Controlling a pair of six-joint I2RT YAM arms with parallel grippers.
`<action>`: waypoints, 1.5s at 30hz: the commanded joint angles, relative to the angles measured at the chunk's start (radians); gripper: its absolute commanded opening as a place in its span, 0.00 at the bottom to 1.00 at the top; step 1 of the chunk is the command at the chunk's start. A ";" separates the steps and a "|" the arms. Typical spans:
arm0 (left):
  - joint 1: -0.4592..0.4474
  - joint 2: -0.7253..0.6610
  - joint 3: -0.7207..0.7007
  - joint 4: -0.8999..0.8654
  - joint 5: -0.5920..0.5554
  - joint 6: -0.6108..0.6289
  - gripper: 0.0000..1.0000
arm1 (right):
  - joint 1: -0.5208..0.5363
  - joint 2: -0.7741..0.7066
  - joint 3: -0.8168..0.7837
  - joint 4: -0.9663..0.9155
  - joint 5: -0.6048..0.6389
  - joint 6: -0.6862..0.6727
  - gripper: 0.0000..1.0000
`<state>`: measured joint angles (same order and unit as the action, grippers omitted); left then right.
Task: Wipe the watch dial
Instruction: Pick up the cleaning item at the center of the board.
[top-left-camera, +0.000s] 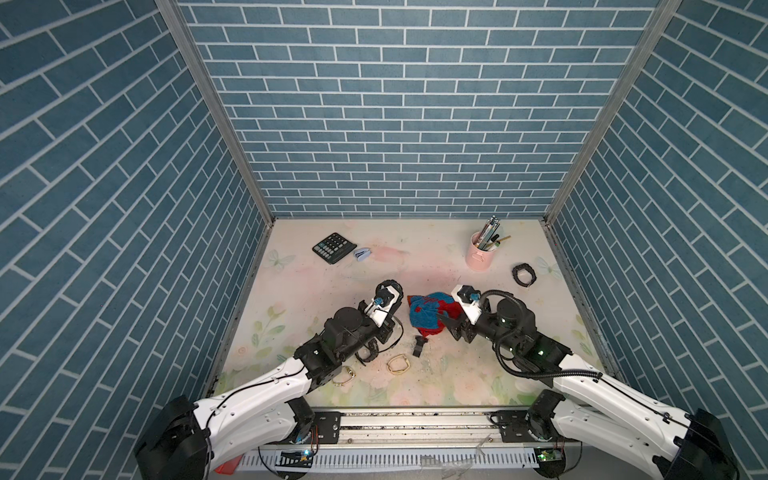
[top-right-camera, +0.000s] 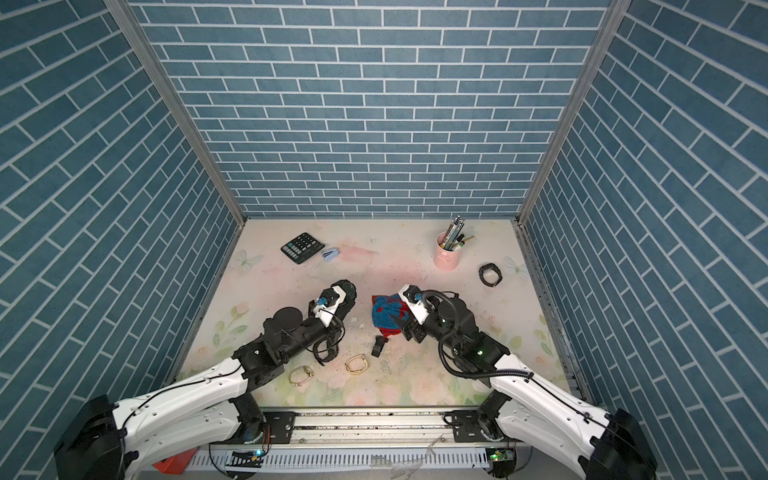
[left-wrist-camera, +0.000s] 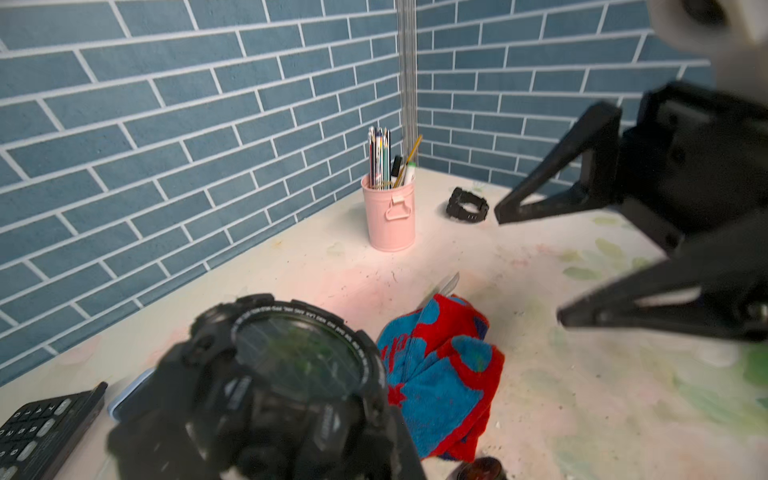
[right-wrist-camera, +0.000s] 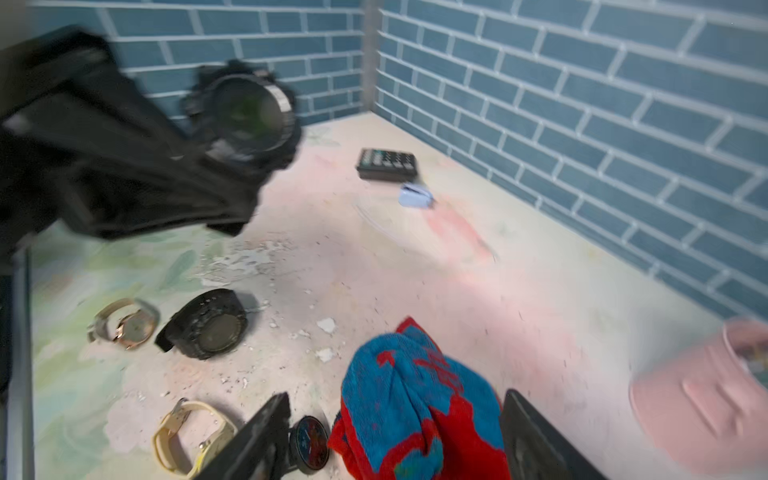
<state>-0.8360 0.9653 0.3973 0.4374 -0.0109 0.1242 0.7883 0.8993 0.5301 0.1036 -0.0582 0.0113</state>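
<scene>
Black and chunky, the round-faced digital watch (right-wrist-camera: 249, 112) is off the floral-printed bench (top-left-camera: 415, 257), clenched in the left tool (top-left-camera: 390, 296) and held above it with the dial (left-wrist-camera: 297, 353) tipped up and toward the right arm. Opposite it, the right tool (right-wrist-camera: 395, 419) is released: its two dark fingers stand wide apart, low over the bench, with the crumpled red-and-blue terry cloth (left-wrist-camera: 440, 374) lying between them, apparently ungripped. So the cloth sits directly under the right tool, and the watch lies to that tool's left, higher up and near the cloth's left edge in both top views. By my reading the right arm is the nearer one for the cloth; it would need to close on the bunch, lift it, and carry it leftward onto the upturned dial
</scene>
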 joint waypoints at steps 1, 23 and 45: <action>0.005 0.043 -0.065 0.229 -0.007 0.120 0.00 | -0.020 0.057 0.085 -0.255 0.162 0.354 0.79; 0.005 0.312 -0.156 0.511 0.171 0.331 0.01 | -0.182 0.505 0.298 -0.436 -0.247 0.656 0.58; 0.099 0.513 0.015 0.409 0.358 0.291 0.00 | -0.248 0.490 0.304 -0.204 -0.400 0.593 0.00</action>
<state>-0.7490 1.4490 0.3740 0.8009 0.2832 0.4320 0.5426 1.4445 0.8146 -0.1432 -0.4282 0.6468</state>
